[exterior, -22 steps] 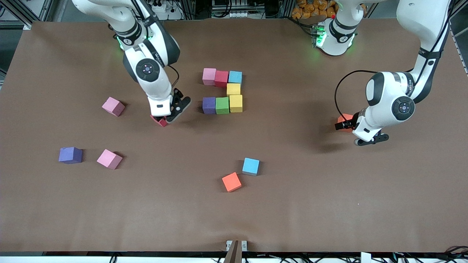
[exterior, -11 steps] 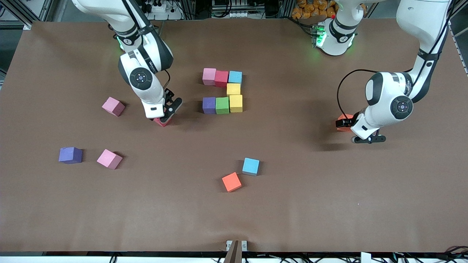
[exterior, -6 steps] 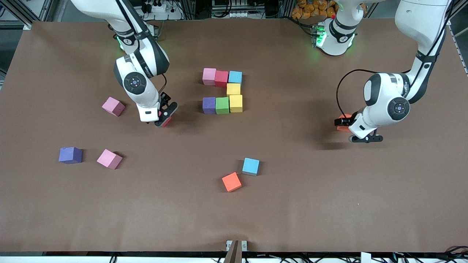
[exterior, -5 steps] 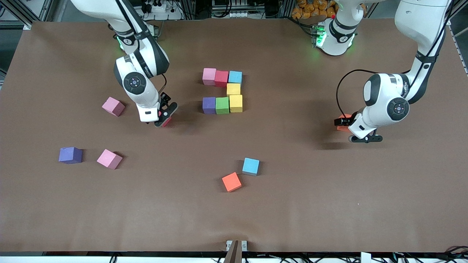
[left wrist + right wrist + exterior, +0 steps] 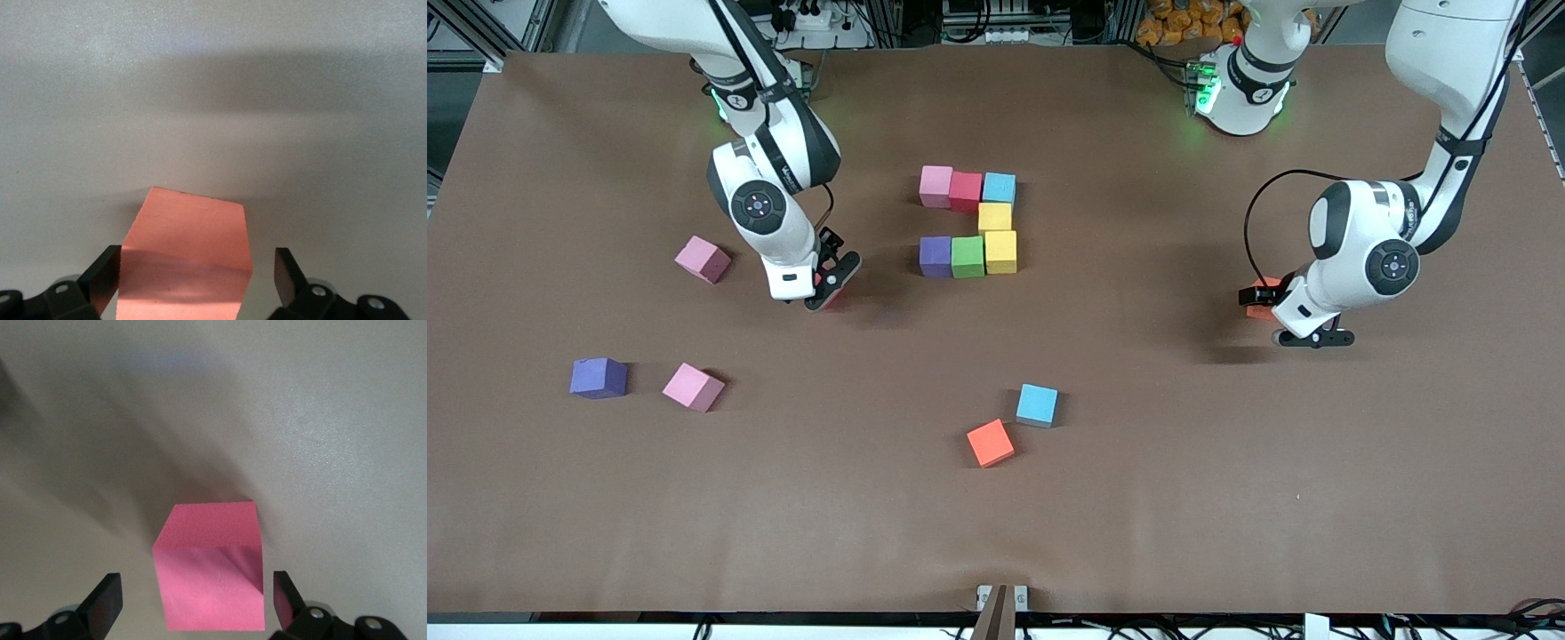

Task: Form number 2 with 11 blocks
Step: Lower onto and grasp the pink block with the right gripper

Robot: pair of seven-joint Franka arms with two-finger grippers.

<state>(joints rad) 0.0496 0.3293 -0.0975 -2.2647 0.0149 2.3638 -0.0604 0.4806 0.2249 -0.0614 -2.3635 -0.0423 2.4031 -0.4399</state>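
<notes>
Seven blocks stand joined as part of the number 2 [image 5: 967, 222] at mid-table: pink, red and light blue in a row, a yellow under the blue, then purple, green and yellow. My right gripper [image 5: 811, 297] is low at the table, open, straddling a loose red block [image 5: 210, 573] with a gap on each side. My left gripper [image 5: 1279, 317] is open around an orange block [image 5: 190, 253] toward the left arm's end; one finger [image 5: 103, 273] is close to the block, the other stands apart.
Loose blocks lie on the brown table [image 5: 1227, 498]: a pink [image 5: 703, 259], a purple [image 5: 598, 377] and another pink [image 5: 693, 387] toward the right arm's end. A light blue [image 5: 1037, 405] and an orange [image 5: 990, 443] lie nearer the front camera.
The right gripper has come down over the red block, shifting slightly toward the right arm's end. The left gripper has sunk a little around the orange block. Both stayed open.
</notes>
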